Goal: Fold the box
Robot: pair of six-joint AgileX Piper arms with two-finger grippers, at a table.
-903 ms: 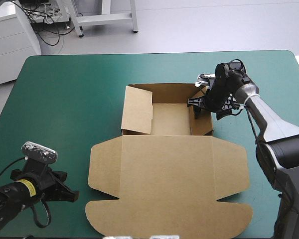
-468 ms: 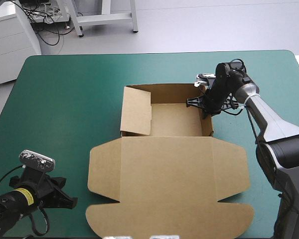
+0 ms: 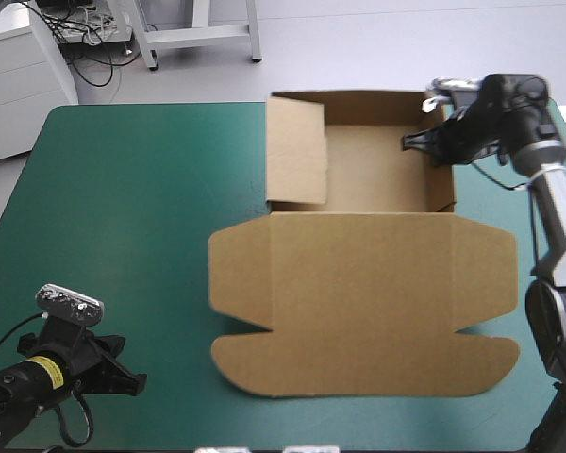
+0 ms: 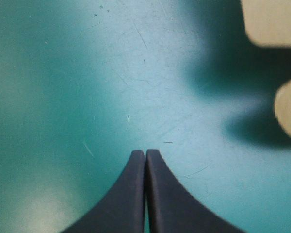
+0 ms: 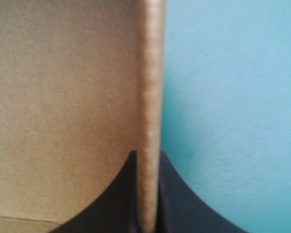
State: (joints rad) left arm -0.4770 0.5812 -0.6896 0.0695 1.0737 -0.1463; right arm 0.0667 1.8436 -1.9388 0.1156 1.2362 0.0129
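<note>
Box (image 3: 377, 175) sits far-right on teal-green surface (image 3: 123, 208), back wall at far edge. Roughly halfway, I'd say: back and right walls up, left wall flap (image 3: 297, 151) leaning inward, looks untucked, lid (image 3: 358, 321) flat toward near edge. Right gripper (image 3: 432, 143) jaws clamped on right wall. Left gripper (image 4: 145, 153) jaws closed, empty, by near-left corner.

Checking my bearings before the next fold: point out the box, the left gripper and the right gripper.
box (image 3: 363, 302): high view, on the flat lid panel.
left gripper (image 4: 145, 152): left wrist view, where its shut fingertips meet.
right gripper (image 5: 147, 154): right wrist view, between fingertips pinching the box wall.
</note>
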